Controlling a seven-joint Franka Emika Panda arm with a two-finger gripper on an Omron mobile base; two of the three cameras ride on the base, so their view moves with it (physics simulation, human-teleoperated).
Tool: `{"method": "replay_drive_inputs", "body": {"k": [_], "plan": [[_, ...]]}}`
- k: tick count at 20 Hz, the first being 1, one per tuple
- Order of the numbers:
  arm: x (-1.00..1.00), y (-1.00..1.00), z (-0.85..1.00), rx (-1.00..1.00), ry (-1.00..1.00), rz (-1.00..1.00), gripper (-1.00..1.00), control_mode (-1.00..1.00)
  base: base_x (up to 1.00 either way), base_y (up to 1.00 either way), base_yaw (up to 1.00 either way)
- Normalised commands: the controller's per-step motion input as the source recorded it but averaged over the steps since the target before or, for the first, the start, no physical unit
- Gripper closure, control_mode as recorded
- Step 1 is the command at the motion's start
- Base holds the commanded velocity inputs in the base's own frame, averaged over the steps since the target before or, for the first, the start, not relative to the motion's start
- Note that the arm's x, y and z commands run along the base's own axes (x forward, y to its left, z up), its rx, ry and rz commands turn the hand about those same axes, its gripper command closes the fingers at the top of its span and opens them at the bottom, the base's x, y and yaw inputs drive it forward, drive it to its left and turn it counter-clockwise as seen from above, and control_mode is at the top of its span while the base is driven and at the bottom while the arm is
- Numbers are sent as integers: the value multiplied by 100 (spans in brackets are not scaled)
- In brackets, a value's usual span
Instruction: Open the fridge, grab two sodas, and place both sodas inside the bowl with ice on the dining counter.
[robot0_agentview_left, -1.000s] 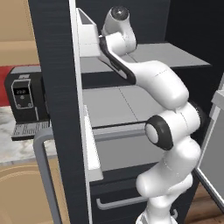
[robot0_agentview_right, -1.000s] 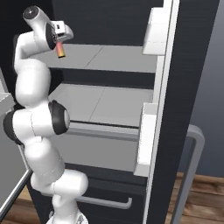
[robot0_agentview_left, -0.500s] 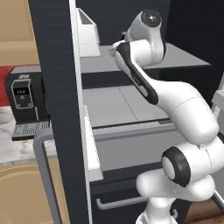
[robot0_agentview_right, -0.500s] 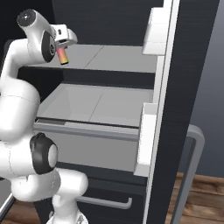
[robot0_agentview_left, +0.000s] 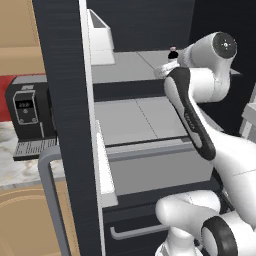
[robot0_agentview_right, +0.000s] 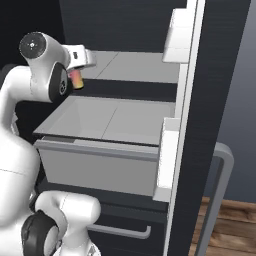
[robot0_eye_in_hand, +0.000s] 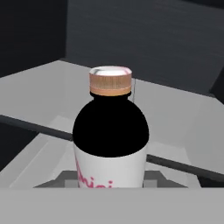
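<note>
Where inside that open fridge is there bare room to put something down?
The middle shelf lies bare from its front lip to the dark back wall. The upper shelf is free toward the door bins. Its other end is bare too: the tool holds the soda bottle in front of the shelf, not on it.

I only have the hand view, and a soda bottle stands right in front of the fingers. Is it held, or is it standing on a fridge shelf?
Observer: Held. The gripper is shut on the soda bottle, which hangs in front of the upper shelf and rests on nothing.
Operator: Are the fridge doors clear for backing out?
Observer: Both stand open, the left door and the right door, one at each side of the arm.
Operator: Anything past the left door?
Observer: A black coffee machine on the counter there.
</note>
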Motion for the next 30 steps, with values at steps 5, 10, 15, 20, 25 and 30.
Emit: {"method": "replay_drive_inputs", "body": {"k": [5,10,15,20,25,30], "plan": [[-100,-19,0,2,0,-4,100,-100,0,0,0],[-100,-14,-3,0,0,-5,100,-100,0,0,0],[-100,-11,-19,0,0,-4,100,-100,0,0,0],[-96,-1,-35,-2,0,-1,100,-100,0,0,0],[-46,0,-37,-11,9,0,100,-100,0,0,0],[-11,0,-35,-4,11,0,100,-100,0,0,0]]}}
